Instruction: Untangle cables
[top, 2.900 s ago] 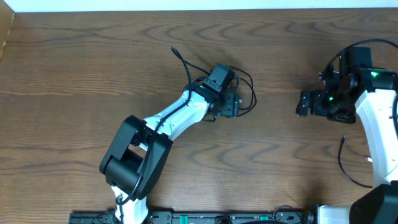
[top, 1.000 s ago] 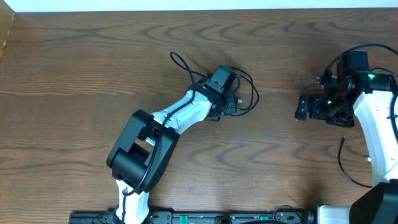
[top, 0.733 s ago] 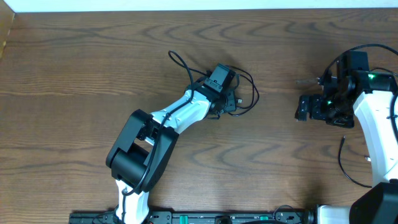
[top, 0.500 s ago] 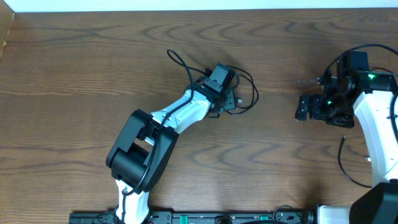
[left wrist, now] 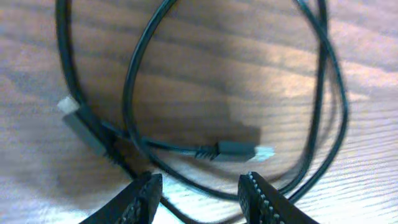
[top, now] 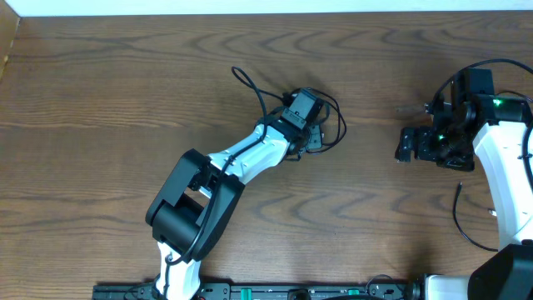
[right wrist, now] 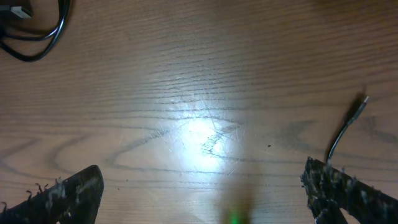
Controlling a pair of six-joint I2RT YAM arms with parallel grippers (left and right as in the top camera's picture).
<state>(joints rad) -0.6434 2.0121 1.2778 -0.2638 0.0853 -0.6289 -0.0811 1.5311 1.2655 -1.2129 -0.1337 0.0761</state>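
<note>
A bundle of thin black cables (top: 337, 125) lies looped on the wooden table. My left gripper (top: 317, 136) sits right over the bundle. In the left wrist view the loops (left wrist: 323, 106) surround a silver-tipped plug (left wrist: 239, 150), and a second plug (left wrist: 74, 112) lies at the left. My left gripper (left wrist: 202, 199) is open, with a cable strand passing between its fingertips. My right gripper (top: 407, 143) is open and empty, apart to the right. Its view (right wrist: 202, 199) shows bare wood between the fingers and the bundle's edge (right wrist: 31, 46) at top left.
A thin dark cord with a small plug end (right wrist: 348, 127) lies by my right finger. A thicker black cable (top: 460, 218) runs along the right arm. A wooden edge (top: 10, 42) borders the table at far left.
My left gripper has shifted slightly over the bundle, and the arm's own cable at the upper left has swung with it. The right arm has not moved.
</note>
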